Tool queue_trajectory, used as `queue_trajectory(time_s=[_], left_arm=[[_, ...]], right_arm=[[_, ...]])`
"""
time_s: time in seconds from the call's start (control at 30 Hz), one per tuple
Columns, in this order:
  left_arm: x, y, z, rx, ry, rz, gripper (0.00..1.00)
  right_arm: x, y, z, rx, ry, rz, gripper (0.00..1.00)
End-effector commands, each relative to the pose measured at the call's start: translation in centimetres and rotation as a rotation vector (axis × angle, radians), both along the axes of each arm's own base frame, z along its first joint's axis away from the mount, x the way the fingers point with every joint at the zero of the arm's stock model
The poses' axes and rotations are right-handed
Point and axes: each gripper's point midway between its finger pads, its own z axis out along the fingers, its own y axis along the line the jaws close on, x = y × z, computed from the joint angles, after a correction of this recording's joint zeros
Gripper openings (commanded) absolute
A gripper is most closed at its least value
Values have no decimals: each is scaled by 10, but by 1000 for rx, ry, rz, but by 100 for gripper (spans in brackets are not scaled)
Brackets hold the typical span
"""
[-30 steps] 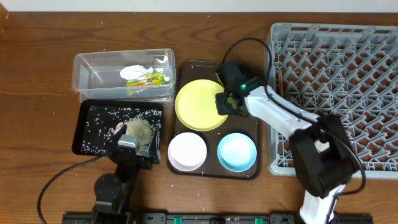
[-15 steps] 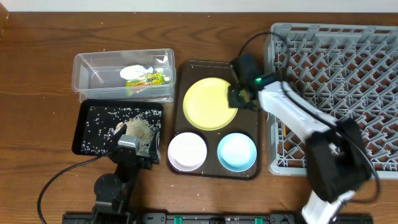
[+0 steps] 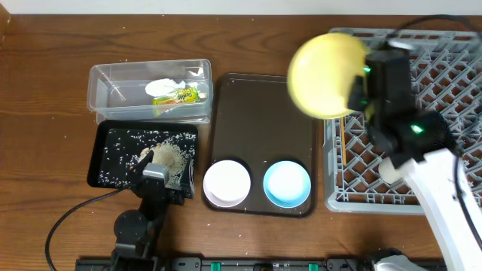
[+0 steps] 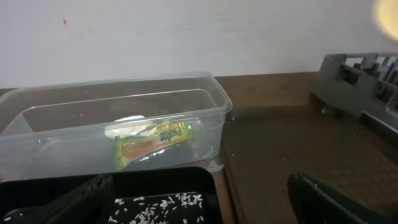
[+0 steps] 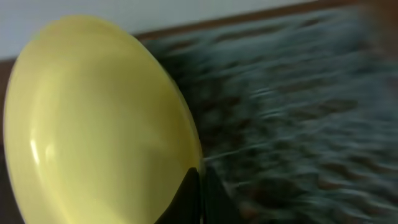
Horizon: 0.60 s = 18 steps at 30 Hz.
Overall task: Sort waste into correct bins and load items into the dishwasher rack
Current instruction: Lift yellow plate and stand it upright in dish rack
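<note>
1. The plate (image 3: 322,74) is up. A second ago it lay flat on the far half of the serving tray (image 3: 260,120). Now it hangs tilted in the air over the left rim of the rack (image 3: 429,71), toward the tabletop's far right corner.
2. The right end effector (image 3: 355,95) is clamped on the plate's rim. The right wrist view smears, so I judge the arm is swinging fast.
3. So the rack loading has started. The white bowl (image 3: 227,183) and blue bowl (image 3: 287,183) wait on the serving tray's near half.
4. The left end effector (image 4: 199,202) hovers over the black tray (image 3: 105,143) near the front left. Its fingers are apart and hold nothing.
5. The only print in view is on the wrapper (image 4: 155,142) in the tub (image 3: 105,79), and it's too blurred to read.
</note>
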Motion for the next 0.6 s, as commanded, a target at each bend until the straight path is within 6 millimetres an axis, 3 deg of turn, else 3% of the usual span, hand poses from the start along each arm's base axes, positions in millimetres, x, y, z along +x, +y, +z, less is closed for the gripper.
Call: queue_trajectory(time_s=[0.0,0.23,0.4,0.57], left_arm=[[0,-1,-15,16,32,-8,91],[0,-1,-15,16,32,-8,91],[0,-1,-15,16,32,-8,91],[0,-1,-15,16,32,-8,91]], right_arm=[[-23,-63,41,-270,-88,-293,1],[-15,-77,31,-370,-26,-327,1],[11,-82,4,-391,25,-345,1],[40,-82,-20,-521,95,-323,1]])
